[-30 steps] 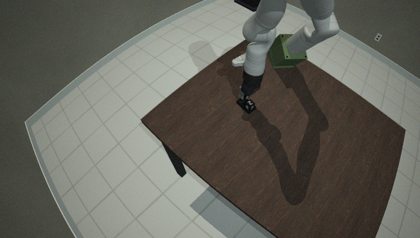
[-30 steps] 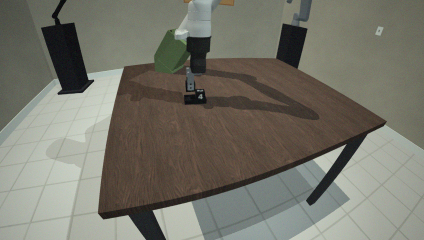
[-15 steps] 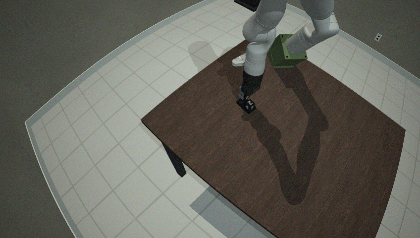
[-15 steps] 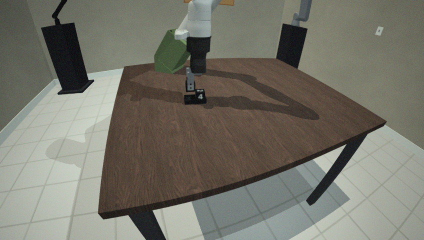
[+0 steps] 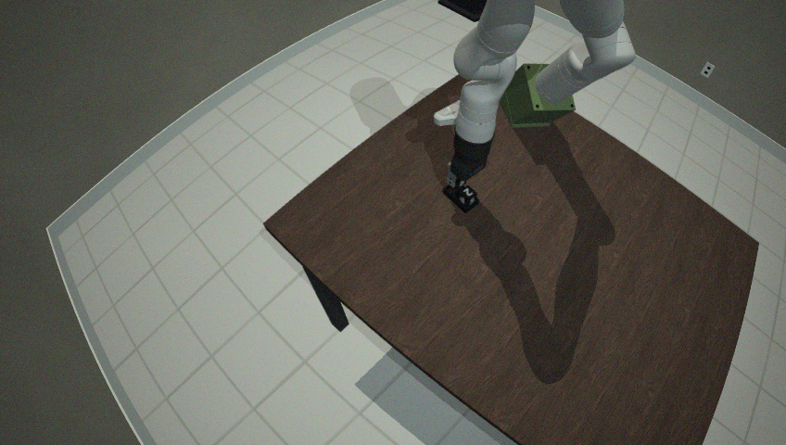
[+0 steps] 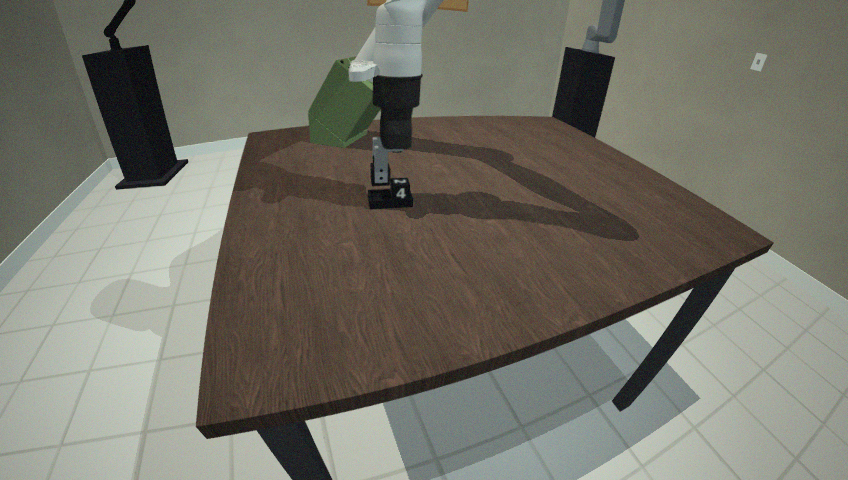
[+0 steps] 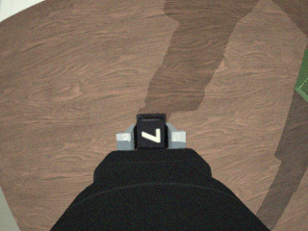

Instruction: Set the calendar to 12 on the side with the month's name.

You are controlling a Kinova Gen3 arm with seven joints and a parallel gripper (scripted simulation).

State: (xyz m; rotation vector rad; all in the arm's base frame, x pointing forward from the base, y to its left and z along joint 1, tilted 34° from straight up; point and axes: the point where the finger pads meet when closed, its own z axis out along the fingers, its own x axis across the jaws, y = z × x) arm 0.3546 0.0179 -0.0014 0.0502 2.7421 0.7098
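- Pale tiled floor [image 5: 182,275] [image 6: 77,380] [image 7: 10,7] and drab walls [image 5: 82,82] [image 6: 238,65] surround the dark wooden tabletop [image 5: 634,330] [image 6: 333,297] [image 7: 72,72].
- Gripper [image 5: 457,183] [image 6: 382,178] [image 7: 150,132] is grasping a black cube [image 6: 380,183] [image 7: 151,135], one finger at either side; a white 7 shows on its face in the wrist view, turned sideways.
- Black tray [image 5: 451,197] [image 6: 379,202] lies on the tabletop, just below and in front of the gripper in the exterior view.
- Inside the tray's right end, as the exterior view has it, sits the second cube [image 5: 467,195] [image 6: 401,190], apart from the fingers, an upright 4 facing that camera and a 2 on top.
- Beside it, the tray's other end has no cube standing in it.
- Month lettering is too small to read.
- White arm [image 5: 476,112] [image 6: 398,50] reaches over from the green pedestal [image 5: 510,112] [image 6: 327,118].
- Black stands [image 6: 133,113] [image 6: 580,89] rise behind, left and right in the exterior view.

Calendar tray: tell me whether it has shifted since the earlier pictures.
No, the calendar tray sits at the same place relative to the table's edges.
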